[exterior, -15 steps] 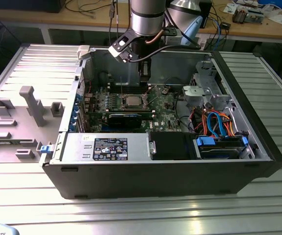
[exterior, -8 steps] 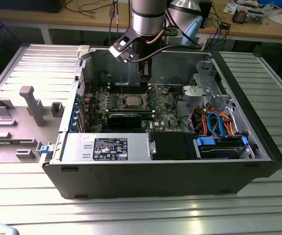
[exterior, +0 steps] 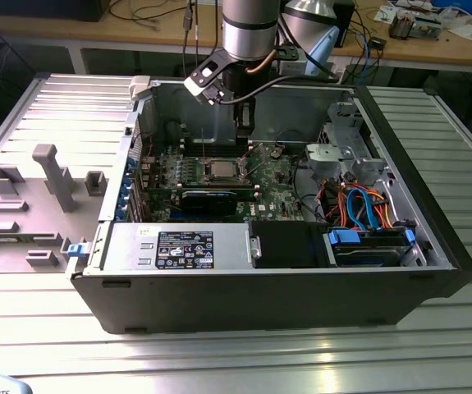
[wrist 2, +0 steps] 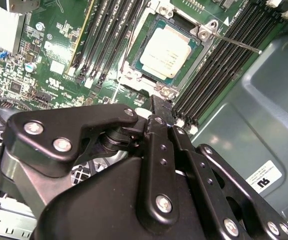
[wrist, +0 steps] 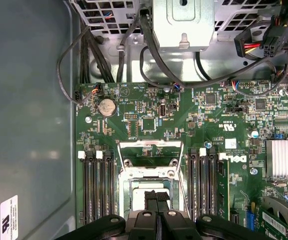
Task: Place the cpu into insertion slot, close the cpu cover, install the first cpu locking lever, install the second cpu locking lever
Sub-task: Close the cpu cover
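The cpu (wrist 2: 168,50) lies flat in the insertion slot (wrist 2: 138,67), its dull silver top showing among the green board. The silver frame of the cpu cover (wrist: 150,148) stands open, swung up off the socket. A thin locking lever (wrist 2: 239,42) sticks out sideways over the black memory slots. My gripper (wrist: 156,196) is shut with nothing between its black fingers, and hangs just above the socket's near edge, hiding part of the chip in the first wrist view. In the exterior view the gripper (exterior: 242,123) hangs inside the case behind the cpu (exterior: 219,170).
The open black computer case (exterior: 433,279) lies on a ribbed metal table. Memory slots (wrist: 96,190) flank the socket on both sides. A drive cage (exterior: 342,152), bundled cables (exterior: 359,205) and a heatsink (wrist: 285,157) crowd the board's edges. Grey fixtures (exterior: 51,176) stand at the exterior view's left.
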